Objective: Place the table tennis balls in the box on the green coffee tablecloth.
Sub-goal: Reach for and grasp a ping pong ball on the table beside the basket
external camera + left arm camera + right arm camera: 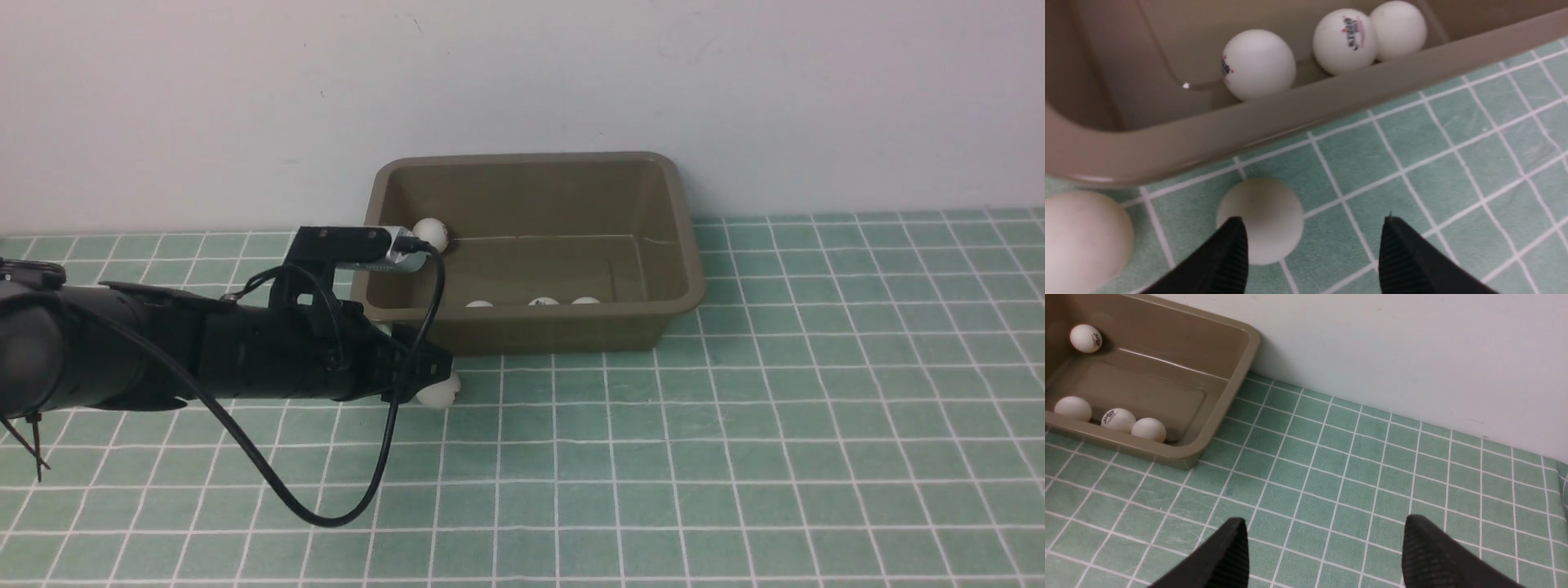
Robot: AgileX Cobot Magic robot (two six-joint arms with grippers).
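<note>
Four boxed: four table tennis balls [543,301] lie in the box [686,269], three along the wall nearest the left fingers [1229,257], one in a far corner.
Remaining: two visible on the green coffee tablecloth [735,449]; task judged past halfway.
Nearer ball [1259,220]: at one left fingertip, off-centre.
Outer ball [1081,241]: outside the pair.
Left fingers: partly open, gripping nothing.
Right fingers [1224,555]: spread wide over bare cloth, box well apart.
Logos [1353,34]: dark-and-red print, illegible.
</note>
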